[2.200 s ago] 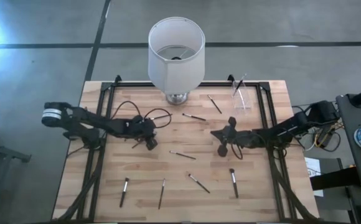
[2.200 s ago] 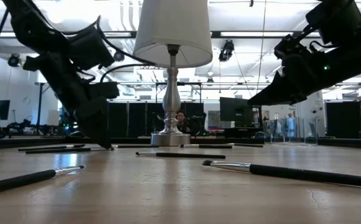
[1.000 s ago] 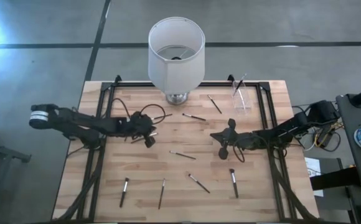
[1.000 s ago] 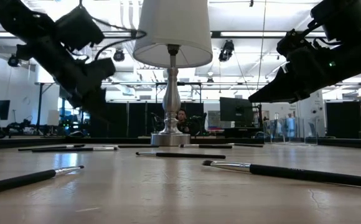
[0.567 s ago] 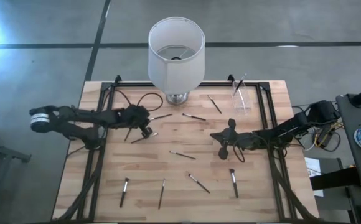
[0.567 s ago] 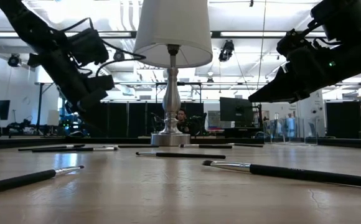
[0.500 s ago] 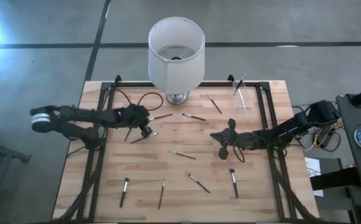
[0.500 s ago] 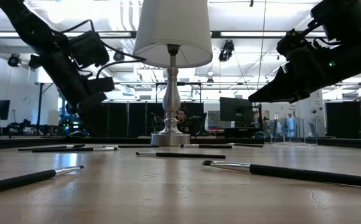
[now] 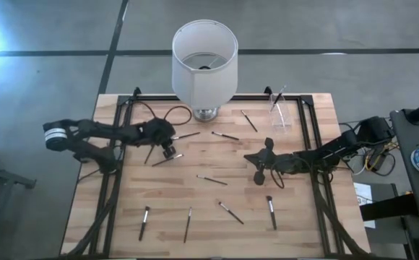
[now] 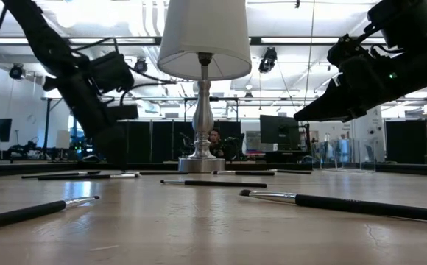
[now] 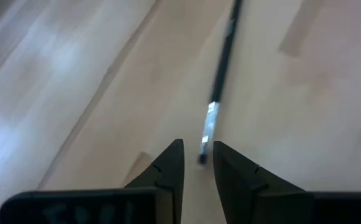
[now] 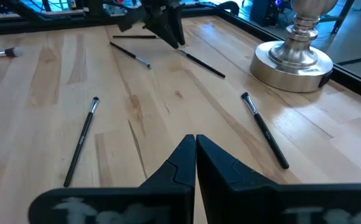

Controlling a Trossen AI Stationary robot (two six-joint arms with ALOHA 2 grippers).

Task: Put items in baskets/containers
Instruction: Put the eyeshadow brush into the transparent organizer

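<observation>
Shifted sideways since earlier, left gripper (image 11: 197,163) angles down near the table's (image 9: 303,224) left edge, slightly open, straddling a brush (image 11: 221,71) tip; nothing gripped.

Grey concrete floor (image 9: 50,79); ceiling lights (image 10: 118,11) and dark partitions (image 10: 154,141) behind.

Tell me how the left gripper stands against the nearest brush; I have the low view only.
Observer: In the left wrist view, the left gripper has its fingers parted, with the bristle end of a brush lying on the table between them.
Operator: Report the right arm.
Observer: The right gripper is shut with nothing in it, over the table's right half.
Operator: Locate the cup.
Observer: From above, the clear cup stands to the right of the lampshade, with another brush sticking out of it.
</observation>
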